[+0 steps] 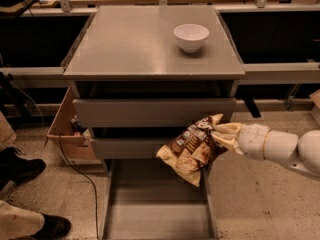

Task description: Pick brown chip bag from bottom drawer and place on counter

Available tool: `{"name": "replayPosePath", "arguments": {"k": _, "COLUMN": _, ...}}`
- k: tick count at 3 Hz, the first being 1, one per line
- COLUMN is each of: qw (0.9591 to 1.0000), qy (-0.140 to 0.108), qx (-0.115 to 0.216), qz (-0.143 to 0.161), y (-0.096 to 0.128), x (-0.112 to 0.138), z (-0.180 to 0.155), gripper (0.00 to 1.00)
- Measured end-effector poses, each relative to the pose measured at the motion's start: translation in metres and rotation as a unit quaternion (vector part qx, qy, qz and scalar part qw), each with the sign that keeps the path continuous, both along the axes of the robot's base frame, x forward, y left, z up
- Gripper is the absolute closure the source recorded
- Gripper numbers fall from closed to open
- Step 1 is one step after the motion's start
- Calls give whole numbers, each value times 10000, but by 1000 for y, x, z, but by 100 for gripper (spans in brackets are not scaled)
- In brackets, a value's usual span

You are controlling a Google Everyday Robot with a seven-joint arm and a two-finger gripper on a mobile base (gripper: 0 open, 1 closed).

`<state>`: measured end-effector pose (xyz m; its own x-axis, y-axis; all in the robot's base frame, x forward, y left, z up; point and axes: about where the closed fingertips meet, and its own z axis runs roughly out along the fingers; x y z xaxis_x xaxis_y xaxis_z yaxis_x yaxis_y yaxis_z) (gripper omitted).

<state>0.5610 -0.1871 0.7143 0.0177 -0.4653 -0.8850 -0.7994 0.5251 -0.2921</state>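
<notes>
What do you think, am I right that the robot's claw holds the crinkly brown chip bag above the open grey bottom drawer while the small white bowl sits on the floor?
Not quite: the camera view shows the small white bowl on the grey counter, not the floor. The claw, at the right, does hold the crinkly brown chip bag above the open grey bottom drawer.

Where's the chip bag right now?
The chip bag hangs right of centre in the camera view, held at its upper right end by the hand, just above the open bottom drawer.
</notes>
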Motion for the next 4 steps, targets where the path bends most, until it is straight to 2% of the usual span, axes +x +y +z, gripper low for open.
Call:
{"name": "replayPosePath", "arguments": {"k": 1, "qw": 9981, "qy": -530, "qx": -285, "qz": 95, "y": 10, "x": -19, "z": 67, "gripper": 100}}
{"name": "replayPosePath", "arguments": {"k": 2, "qw": 9981, "qy": -530, "qx": -285, "qz": 95, "y": 10, "x": -19, "z": 67, "gripper": 100}}
{"name": "replayPosePath", "arguments": {"k": 3, "qw": 9946, "qy": -932, "qx": -442, "qz": 59, "y": 12, "x": -4, "z": 112, "gripper": 100}}
{"name": "replayPosePath", "arguments": {"k": 4, "qw": 9879, "qy": -1418, "qx": -629, "qz": -3, "y": 7, "x": 13, "z": 171, "gripper": 100}}
